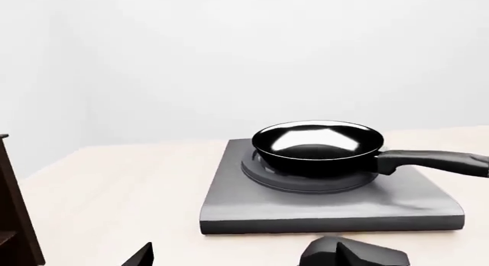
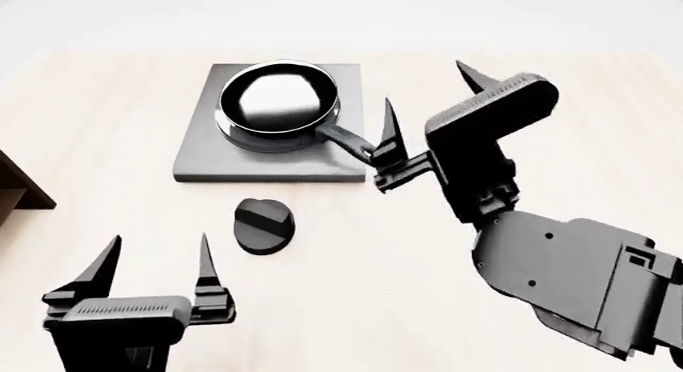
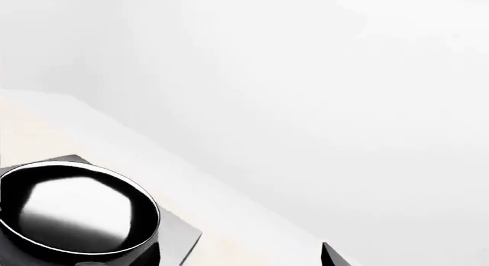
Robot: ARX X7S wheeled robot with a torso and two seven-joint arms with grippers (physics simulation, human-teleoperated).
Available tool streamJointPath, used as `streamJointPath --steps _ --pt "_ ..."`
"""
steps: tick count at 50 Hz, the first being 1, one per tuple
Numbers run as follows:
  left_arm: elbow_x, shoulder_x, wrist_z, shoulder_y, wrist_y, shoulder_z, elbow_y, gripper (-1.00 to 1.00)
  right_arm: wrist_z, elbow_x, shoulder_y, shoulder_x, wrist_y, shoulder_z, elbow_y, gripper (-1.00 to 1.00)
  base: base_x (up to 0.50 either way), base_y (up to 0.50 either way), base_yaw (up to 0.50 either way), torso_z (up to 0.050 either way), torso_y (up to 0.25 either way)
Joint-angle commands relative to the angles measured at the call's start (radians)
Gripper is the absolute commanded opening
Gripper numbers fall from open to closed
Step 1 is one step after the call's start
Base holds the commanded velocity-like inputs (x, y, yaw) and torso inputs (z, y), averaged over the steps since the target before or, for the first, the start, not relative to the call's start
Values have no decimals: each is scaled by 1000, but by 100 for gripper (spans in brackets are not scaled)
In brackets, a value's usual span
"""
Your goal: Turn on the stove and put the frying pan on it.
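Observation:
The frying pan (image 2: 277, 106) sits on the ring burner of the dark-grey stove (image 2: 203, 160), its long handle (image 2: 344, 137) pointing toward my right gripper. The round black knob (image 2: 262, 225) lies on the table just in front of the stove. My right gripper (image 2: 427, 88) is open and empty, with one finger right beside the handle's end. My left gripper (image 2: 158, 252) is open and empty, near and to the left of the knob. The left wrist view shows the pan (image 1: 317, 143), the stove (image 1: 328, 211) and the knob (image 1: 351, 253). The right wrist view shows the pan (image 3: 77, 211).
A brown wooden shelf (image 2: 16, 188) stands at the table's left edge and also shows in the left wrist view (image 1: 11, 220). The pale wooden table (image 2: 427, 252) stretches around the stove, with a white wall behind it.

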Motion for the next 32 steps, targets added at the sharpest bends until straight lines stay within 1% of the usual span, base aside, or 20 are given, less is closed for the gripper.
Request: streamJointPath --steps 1,6,11,13,14,15,20,24,25,26,27,28,29,31,32 --pt "42 5 -3 41 72 -40 52 100 211 -122 -215 213 -282 42 -187 100 0 0 0 0 0" --pt "51 -4 -18 63 95 -65 99 100 336 -223 -338 316 -454 52 -227 100 0 0 0 0 0" --pt "80 -7 -31 94 161 -89 125 100 455 -318 -429 409 -601 63 -267 100 0 0 0 0 0" --pt "105 -11 -28 114 211 -95 126 100 522 -385 -457 450 -612 68 -301 100 0 0 0 0 0" --pt "111 -11 -29 120 229 -99 125 100 532 -399 -464 460 -620 68 -309 100 0 0 0 0 0" --pt "93 -17 -27 135 247 -113 137 100 567 -432 -481 487 -654 72 -324 100 0 0 0 0 0" --pt "97 -21 -29 179 332 -147 154 100 663 -521 -529 525 -734 82 -316 100 0 0 0 0 0" --pt "91 -14 -34 196 388 -167 148 100 756 -659 -582 536 -790 102 -305 100 0 0 0 0 0" --pt "91 -14 -34 196 388 -167 148 100 768 -708 -712 525 -762 241 -313 100 0 0 0 0 0" --pt "90 -11 -31 208 423 -173 141 100 767 -724 -761 524 -772 282 -316 100 0 0 0 0 0" --pt "89 -11 -29 216 440 -175 140 100 768 -754 -855 517 -772 386 -324 100 0 0 0 0 0" --pt "91 -10 -28 221 453 -176 139 100 768 -778 -925 513 -775 461 -331 100 0 0 0 0 0" --pt "101 -3 -26 231 499 -180 135 100 768 -817 -1044 501 -794 591 -339 100 0 0 0 0 0" --pt "101 0 -22 238 534 -181 131 100 767 -868 -1178 479 -833 737 -337 100 0 0 0 0 0" --pt "101 1 -23 239 538 -181 129 100 765 -877 -1214 469 -839 779 -338 100 0 0 0 0 0"
